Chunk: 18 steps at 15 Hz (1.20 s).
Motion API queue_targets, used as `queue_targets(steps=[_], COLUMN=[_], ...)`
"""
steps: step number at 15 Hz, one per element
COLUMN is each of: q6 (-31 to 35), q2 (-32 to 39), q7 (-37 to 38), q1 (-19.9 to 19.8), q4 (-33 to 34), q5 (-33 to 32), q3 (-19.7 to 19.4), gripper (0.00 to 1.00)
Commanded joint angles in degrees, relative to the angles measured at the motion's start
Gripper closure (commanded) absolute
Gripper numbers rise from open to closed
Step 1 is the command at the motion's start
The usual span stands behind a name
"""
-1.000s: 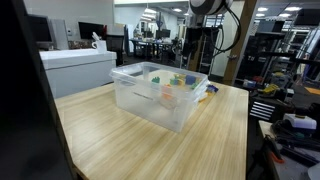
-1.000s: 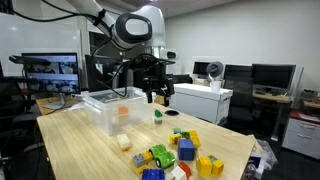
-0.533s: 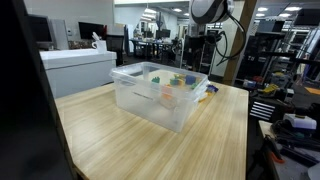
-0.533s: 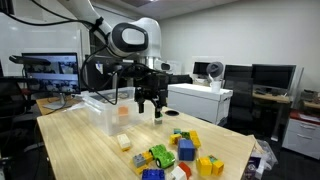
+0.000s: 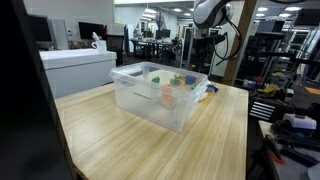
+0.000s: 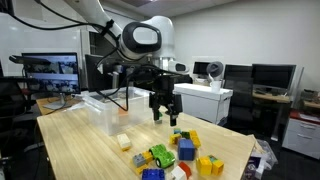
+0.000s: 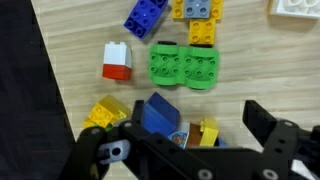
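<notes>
A collision risk is being judged here: the blue plastic building block [image 7: 160, 115] is being crowded by a small yellow plastic block [image 7: 207, 131] just beside it, so both could be pinched together, or one knocked aside, if the fingers are brought down misaligned (a larger yellow block [image 7: 105, 112] is also lying near). The gripper [image 7: 185, 145] is being held fully spread, with nothing in it. The blue block is lying on the light wooden table [image 7: 250, 70] below the gripper, between its fingers and closer to one than the other.
</notes>
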Motion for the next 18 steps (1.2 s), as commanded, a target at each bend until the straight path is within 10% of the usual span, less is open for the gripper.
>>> queue_targets(steps=[1, 18], q6=[1.07, 1.43], q2=[3.97, 24.82], q7=[2.76, 11.12], q1=[-1.11, -4.08], q4=[3.02, 22.82], q5=[-1.04, 1.15], q3=[0.12, 0.57], gripper=[0.0, 0.0])
